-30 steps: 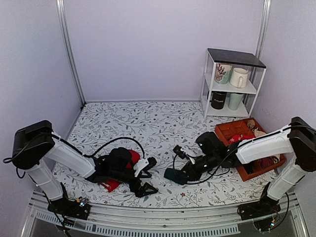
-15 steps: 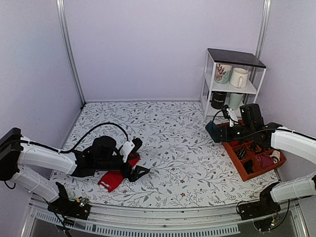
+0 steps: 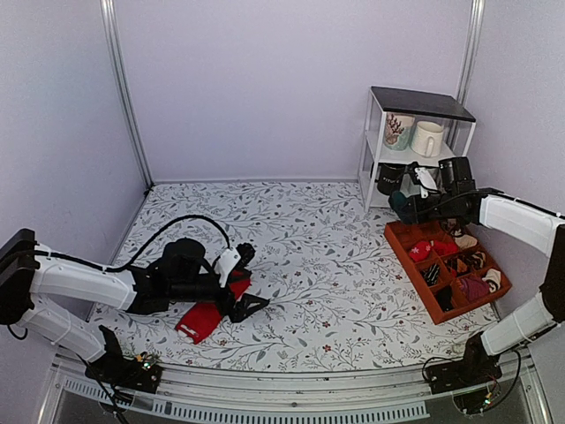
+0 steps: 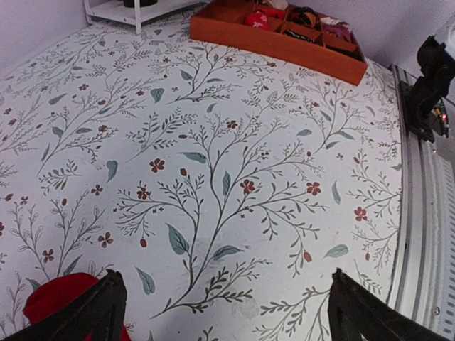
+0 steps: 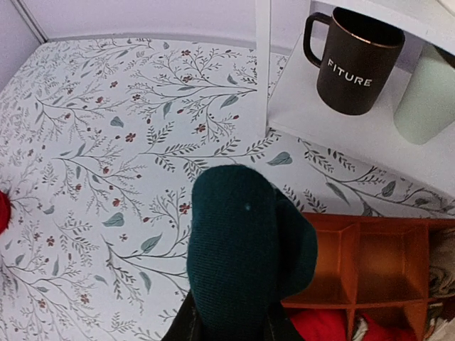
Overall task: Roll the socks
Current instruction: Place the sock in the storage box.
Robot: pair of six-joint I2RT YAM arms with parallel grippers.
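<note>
Socks first, since you have one in each half of the scene. The teal sock (image 5: 242, 241) is bunched into a thick bundle and pinched from above by the right gripper (image 3: 415, 196). Its dark fingers (image 5: 190, 328) press against the fabric on both sides. From above, you see that bundle held in the air at the far right of the table (image 3: 309, 221). It hangs just over the far left corner of the orange tray (image 3: 408, 269) and in front of the white shelf (image 3: 374, 141). The wrist view looks down past the sock to open tray compartments, some holding other fabric items (red and grey). On the shelf's lowest level beyond stand a black mug (image 5: 352, 60) lettered FITURE and a pale green mug (image 5: 426, 92).

The red sock (image 3: 201, 320) lies flat on the near left part of the table, partly under your left arm. The left gripper (image 3: 247, 281) sits low there with its jaws spread wide, holding nothing. One finger (image 4: 106, 305) stands just beside a red fold of the sock. You cannot tell from either view whether it touches the fabric. Between the two fingers the left wrist camera shows only bare leaf-patterned cloth, with the tray well apart at the far edge.
</note>
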